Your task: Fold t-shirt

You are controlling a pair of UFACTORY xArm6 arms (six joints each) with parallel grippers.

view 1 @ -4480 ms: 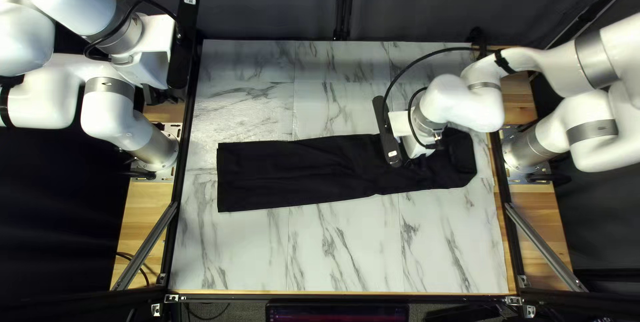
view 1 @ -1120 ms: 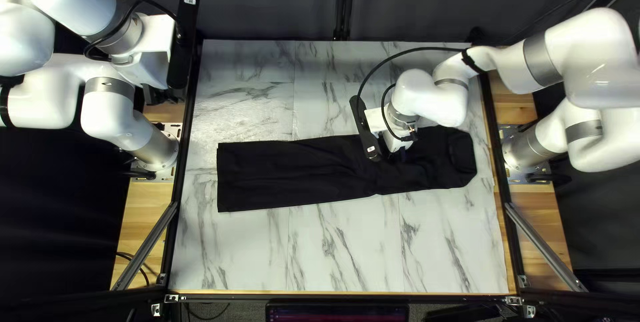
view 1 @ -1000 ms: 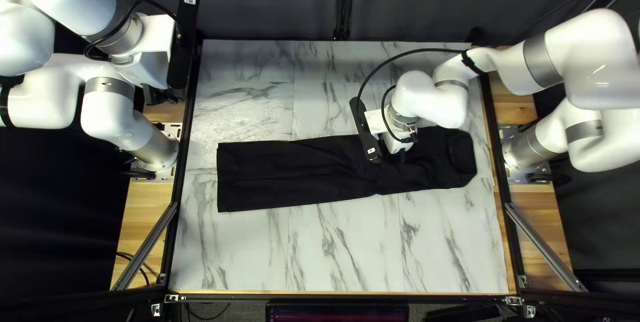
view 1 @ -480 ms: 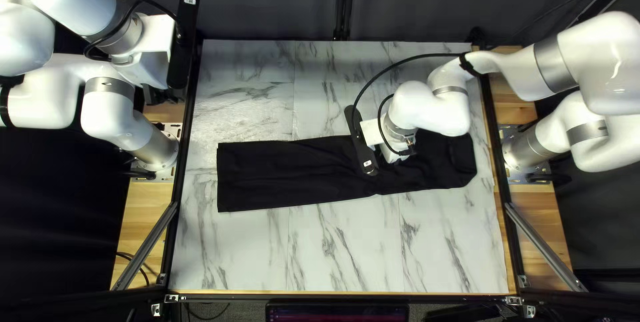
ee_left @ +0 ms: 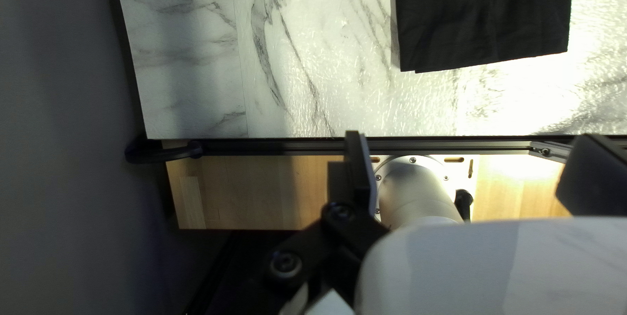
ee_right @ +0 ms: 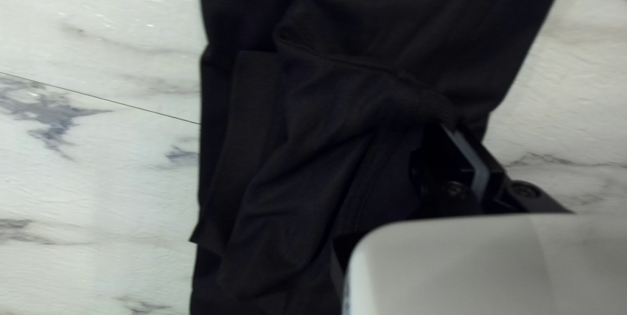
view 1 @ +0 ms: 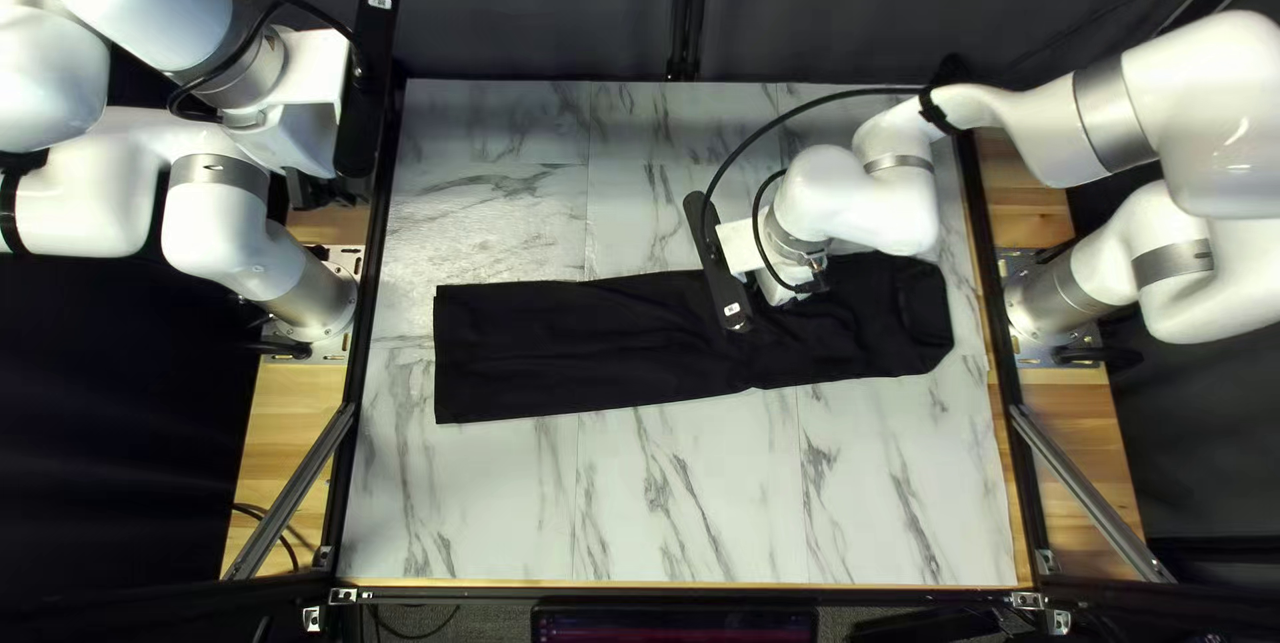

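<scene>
Top left view: the shirt (view 1: 574,343) lies lengthwise on the table (view 1: 667,497), tabletop showing along both long edges; the right gripper (view 1: 784,286) is over it, the left gripper (view 1: 310,190) beside the table's left edge. Left wrist view: wide-apart fingers (ee_left: 358,165) hold nothing. Right wrist view: closed fingers (ee_right: 473,158) seem, dimly, to pinch a shirt fold.

Top view slants down; 2 wrist views nearer; all share tabletop (view 1: 694,497).

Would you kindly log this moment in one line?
Black cloth T-shirt: long strip | left gripper: open, away from shirt | right gripper: down at shirt
</scene>
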